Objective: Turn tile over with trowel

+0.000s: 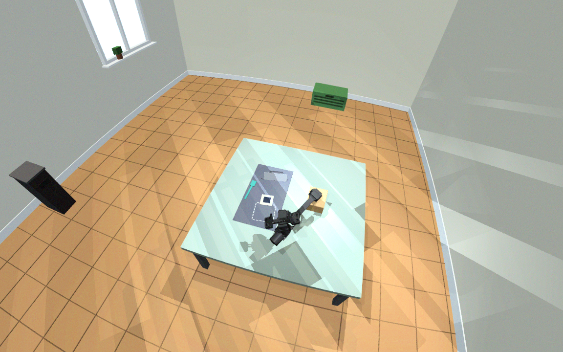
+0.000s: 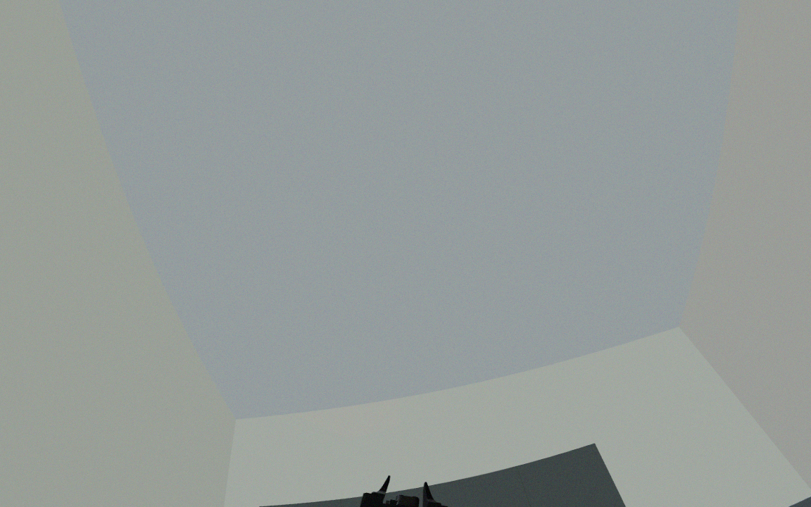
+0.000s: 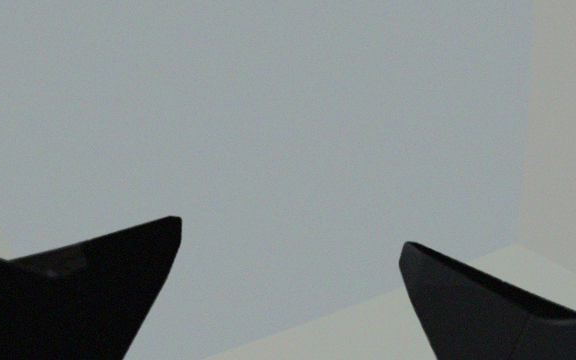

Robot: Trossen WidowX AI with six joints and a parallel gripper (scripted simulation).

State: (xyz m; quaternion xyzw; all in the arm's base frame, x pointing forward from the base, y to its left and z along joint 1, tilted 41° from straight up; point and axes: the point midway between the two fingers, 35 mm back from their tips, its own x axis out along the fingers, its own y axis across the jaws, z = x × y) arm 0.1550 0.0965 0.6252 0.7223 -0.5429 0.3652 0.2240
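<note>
Turquoise from blade to handle, the small trowel is lying on the blue-grey mat, along the side facing the left edge of the counter. Its handle is pointing toward the counter's near left corner and its blade toward the far edge, presumably so that the handle stays within reach. The white tile, dark square uppermost, is resting flat beside the dashed outline, on the side toward the counter's far edge; its marked side is apparently facing up, so the turning is still to be done. This placement is probably meant to let the tile land in the outline when tipped toward the near edge. The black pincer is standing spread, with nothing between its fingertips, and is aiming upward at the ceiling. The arm is rising from the wooden block, near the counter's right edge; a descent to the handle is likely coming first.
</note>
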